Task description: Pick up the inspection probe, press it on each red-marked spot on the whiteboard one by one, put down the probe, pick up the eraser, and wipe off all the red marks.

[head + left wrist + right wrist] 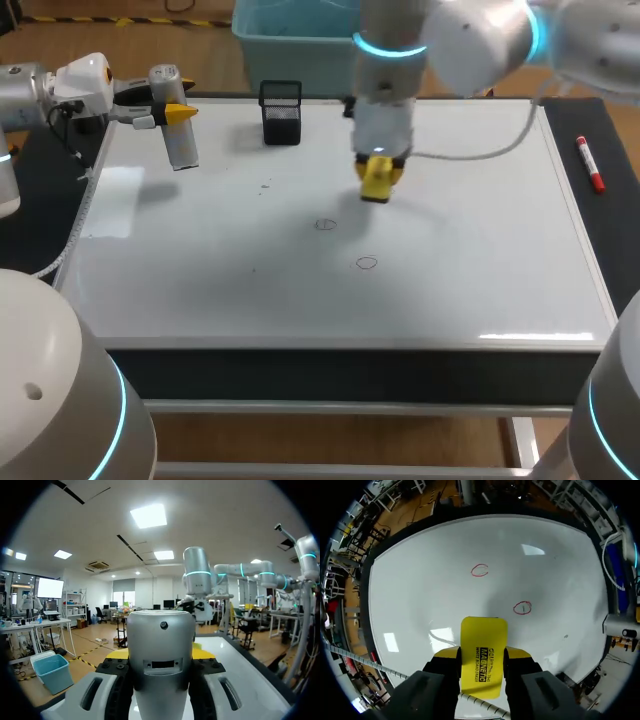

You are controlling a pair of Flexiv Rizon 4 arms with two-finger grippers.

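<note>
My right tool clamps the eraser over the whiteboard, its long axis running out along my fingers, down toward the board. Near mark and far mark are unwiped. My left tool grips the probe, upright over the board's left edge and not yet put down.

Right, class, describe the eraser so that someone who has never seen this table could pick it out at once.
Start at the big whiteboard covering the table and find the right arm over its middle. Clamped in that arm's pincer is the eraser. It is the only flat, bright yellow block; the probe in the left pincer is a silver cylinder.
</note>
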